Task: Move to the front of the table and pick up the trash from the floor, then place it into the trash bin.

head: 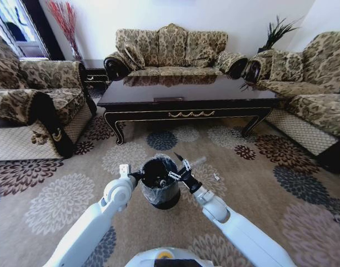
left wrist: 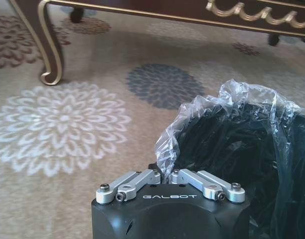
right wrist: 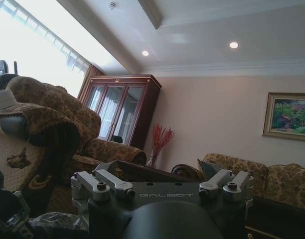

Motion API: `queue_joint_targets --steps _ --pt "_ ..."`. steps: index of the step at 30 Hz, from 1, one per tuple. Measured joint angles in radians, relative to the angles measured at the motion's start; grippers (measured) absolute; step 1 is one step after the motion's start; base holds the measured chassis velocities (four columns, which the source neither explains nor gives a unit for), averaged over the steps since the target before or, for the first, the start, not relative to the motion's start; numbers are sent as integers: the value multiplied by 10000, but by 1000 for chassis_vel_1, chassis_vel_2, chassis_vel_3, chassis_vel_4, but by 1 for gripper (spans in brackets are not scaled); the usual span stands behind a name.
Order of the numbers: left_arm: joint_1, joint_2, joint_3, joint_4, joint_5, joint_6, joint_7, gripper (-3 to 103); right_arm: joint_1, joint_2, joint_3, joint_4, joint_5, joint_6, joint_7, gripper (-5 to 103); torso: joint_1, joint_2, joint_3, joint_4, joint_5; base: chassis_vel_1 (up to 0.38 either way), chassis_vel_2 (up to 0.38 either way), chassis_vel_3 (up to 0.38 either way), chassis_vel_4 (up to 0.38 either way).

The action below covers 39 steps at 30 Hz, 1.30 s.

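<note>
Two grippers at the trash bin [head: 160,182] | left gripper [left wrist: 169,175] pinches its liner [left wrist: 212,107] | right gripper [head: 178,169] looks spread, we think | head view alone shows a scrap [head: 216,177] on the floor [head: 64,200].

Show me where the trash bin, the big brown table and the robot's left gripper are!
trash bin [head: 160,189]: head view, on its black side wall.
table [head: 186,90]: head view, on its glossy top.
left gripper [left wrist: 168,175]: left wrist view, between its fingertips at the bin's bag rim.

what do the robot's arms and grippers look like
Both arms are smooth glossy white shells with rounded joints. The left gripper and right gripper each have a black housing marked GALBOT in pale letters, silver metal linkage bars fastened with dark screws, and thin dark fingers.
</note>
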Motion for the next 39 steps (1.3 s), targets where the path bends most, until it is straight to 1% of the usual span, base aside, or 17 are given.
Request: queue_joint_targets --steps 1,3,4,7,8,10,11,15,16,19,22,24,28,29,33,36,39 --pt "112 37 -249 -12 14 -5 7 4 48 9 142 27 190 -74 92 97 0 0 0 0 0 0 0 0 0" --pt "313 128 -761 -24 20 -11 10 4 112 10 365 56 573 -217 265 99 0 0 0 0 -2 0 0 0 0" --pt "313 128 -761 -24 20 -11 10 4 112 10 365 56 573 -217 265 99 0 0 0 0 -2 0 0 0 0" --pt "616 377 -1749 -31 -31 -13 6 4 174 40 797 47 1312 -502 584 100 0 0 0 5 -1 0 0 0 0" --pt "616 377 -1749 -31 -31 -13 6 4 174 40 797 47 1312 -502 584 100 0 0 0 5 -1 0 0 0 0" --pt "720 620 -2277 -33 -162 -59 5 4 174 113 1122 -77 1664 -886 1068 100 0 0 0 3 -2 0 0 0 0" --pt "720 620 -2277 -33 -162 -59 5 4 174 113 1122 -77 1664 -886 1068 100 0 0 0 3 -2 0 0 0 0" --pt "845 1015 -2829 -83 -238 -167 -28 4 303 307 1426 -577 1874 -1600 2013 100 0 0 0 -1 0 0 0 0 0" --pt "845 1015 -2829 -83 -238 -167 -28 4 303 307 1426 -577 1874 -1600 2013 100 0 0 0 -1 0 0 0 0 0" --pt "1164 1067 -3255 -236 -151 -202 -67 4 564 677 1330 -1037 2468 -2457 2940 100 0 0 0 -1 -3 0 0 0 0" --pt "1441 1057 -3598 -351 -98 -205 -74 4 723 1027 1268 -1433 2649 -2781 3315 100 0 0 0 0 -1 0 0 0 0" --pt "1582 1057 -3771 -417 -91 -206 -69 4 783 1166 1259 -1628 2655 -2853 3390 100 0 0 0 1 -2 0 0 0 0" --pt "2192 1099 -4748 -745 -299 -206 -43 4 1016 1656 1242 -2660 2293 -3000 3581 100 0 0 0 3 0 0 0 0 0" --pt "2192 1099 -4748 -745 -299 -206 -43 4 1016 1656 1242 -2660 2293 -3000 3581 100 0 0 0 3 0 0 0 0 0" --pt "2873 1052 -5493 -950 -245 -207 9 4 1098 1840 1227 -3698 2188 -3587 3868 100 0 0 0 0 -1 0 0 0 0" --pt "3120 944 -5644 -1056 -164 -208 51 4 1111 2020 1204 -4142 2253 -3713 3919 100 0 0 -1 1 0 0 0 0 0" --pt "3316 846 -5734 -1184 -112 -212 83 4 1185 2205 1206 -4741 1781 -3752 3922 100 0 0 0 2 0 0 0 0 0"
